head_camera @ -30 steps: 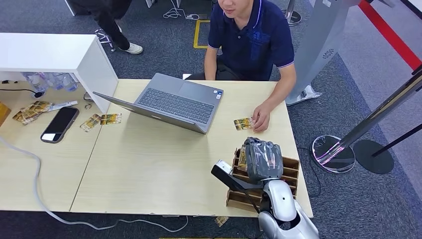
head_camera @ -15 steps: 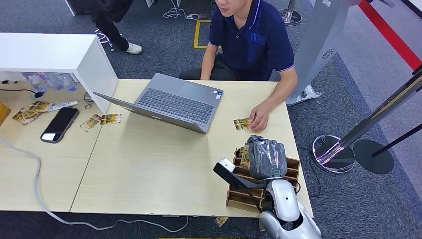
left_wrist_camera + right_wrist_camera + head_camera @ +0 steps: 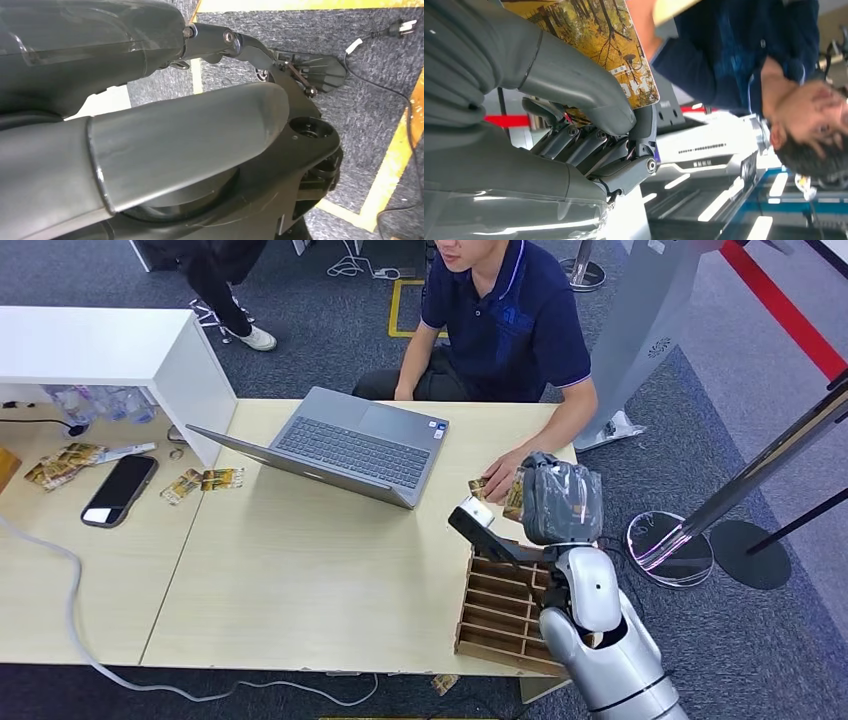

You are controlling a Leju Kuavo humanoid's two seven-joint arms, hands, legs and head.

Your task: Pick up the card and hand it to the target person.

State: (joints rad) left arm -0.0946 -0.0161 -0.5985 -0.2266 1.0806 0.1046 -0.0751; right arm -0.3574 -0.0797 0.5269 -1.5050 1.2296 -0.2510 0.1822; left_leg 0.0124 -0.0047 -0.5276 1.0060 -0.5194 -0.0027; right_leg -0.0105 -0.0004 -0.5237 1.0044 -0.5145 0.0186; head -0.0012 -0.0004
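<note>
My right hand (image 3: 560, 502) is raised above the far right part of the table (image 3: 300, 570), close to the seated person's hand (image 3: 503, 478). It pinches a yellow forest-print card (image 3: 515, 496) between thumb and fingers, and the right wrist view shows that card (image 3: 599, 35) held under the thumb (image 3: 574, 85). The person in a navy shirt (image 3: 505, 320) sits across the table, fingers resting by another card (image 3: 480, 487) lying flat. My left hand (image 3: 175, 145) hangs over carpet, holding nothing, fingers apart.
A wooden slotted card rack (image 3: 503, 612) stands at the table's near right corner, under my forearm. An open grey laptop (image 3: 345, 445) sits mid-table. A phone (image 3: 120, 490) and loose cards (image 3: 205, 481) lie at the left. A stanchion base (image 3: 670, 548) stands on the floor.
My right hand has lifted off the rack with the card and moved forward toward the person's hand. The person's hand has stayed by the card on the table.
</note>
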